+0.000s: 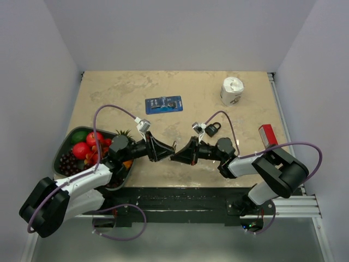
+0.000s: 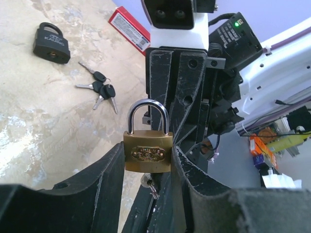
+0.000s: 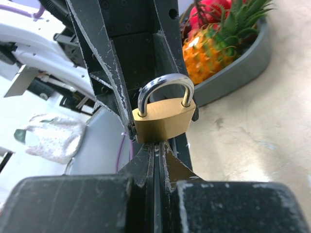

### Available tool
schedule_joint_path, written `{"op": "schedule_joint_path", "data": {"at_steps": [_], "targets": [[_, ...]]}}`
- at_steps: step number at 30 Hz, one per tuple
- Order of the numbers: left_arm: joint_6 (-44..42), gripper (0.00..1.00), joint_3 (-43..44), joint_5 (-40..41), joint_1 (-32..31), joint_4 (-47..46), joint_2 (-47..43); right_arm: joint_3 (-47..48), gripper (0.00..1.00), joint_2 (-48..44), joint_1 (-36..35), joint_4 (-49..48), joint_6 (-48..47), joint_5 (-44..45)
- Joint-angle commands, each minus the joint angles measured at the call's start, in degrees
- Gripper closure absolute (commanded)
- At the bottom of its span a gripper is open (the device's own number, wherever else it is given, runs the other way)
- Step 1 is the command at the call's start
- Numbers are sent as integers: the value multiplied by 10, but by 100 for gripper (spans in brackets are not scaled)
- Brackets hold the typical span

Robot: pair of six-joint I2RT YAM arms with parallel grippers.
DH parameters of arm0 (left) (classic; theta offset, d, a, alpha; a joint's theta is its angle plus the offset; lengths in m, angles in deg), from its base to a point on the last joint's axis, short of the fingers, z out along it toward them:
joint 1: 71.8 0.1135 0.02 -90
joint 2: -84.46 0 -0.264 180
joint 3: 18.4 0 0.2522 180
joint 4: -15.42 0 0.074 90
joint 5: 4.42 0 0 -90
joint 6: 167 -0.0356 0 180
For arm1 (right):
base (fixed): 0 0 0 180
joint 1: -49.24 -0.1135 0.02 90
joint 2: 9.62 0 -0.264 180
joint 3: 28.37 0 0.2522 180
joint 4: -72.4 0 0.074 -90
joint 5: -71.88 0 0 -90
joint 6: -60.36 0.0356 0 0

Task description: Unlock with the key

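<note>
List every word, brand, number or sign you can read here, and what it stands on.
No text reads with certainty.
White print on the black padlock: blurred.
Embossed plate on the brass padlock: too small.
White label on the red box: blurred.
Print on the blue card: too small.

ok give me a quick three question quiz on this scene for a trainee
1. True or false: the black-headed keys lie on the table, in no gripper.
2. What does the left gripper hold? A) the red box B) the brass padlock C) the pineapple
3. Is the brass padlock's shackle open or closed?
Key: 1 true; 2 B; 3 closed.
</note>
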Motion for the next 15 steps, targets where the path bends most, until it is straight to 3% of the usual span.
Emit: {"op": "schedule_joint_path", "data": {"at_steps": [1,6,10,15], "targets": [[44,100,8,-147,-30,-96,-20,23,100,10,-9,-145,6,32],[35,100,8,-141,-30,-77,-25,22,100,11,-9,-142,4,41],[-4,100,26,-48,-30,37,-32,20,100,-1,-9,-88,-26,65],[-24,100,31,77,-31,101,-39,22,100,-21,-9,21,-77,99]]}}
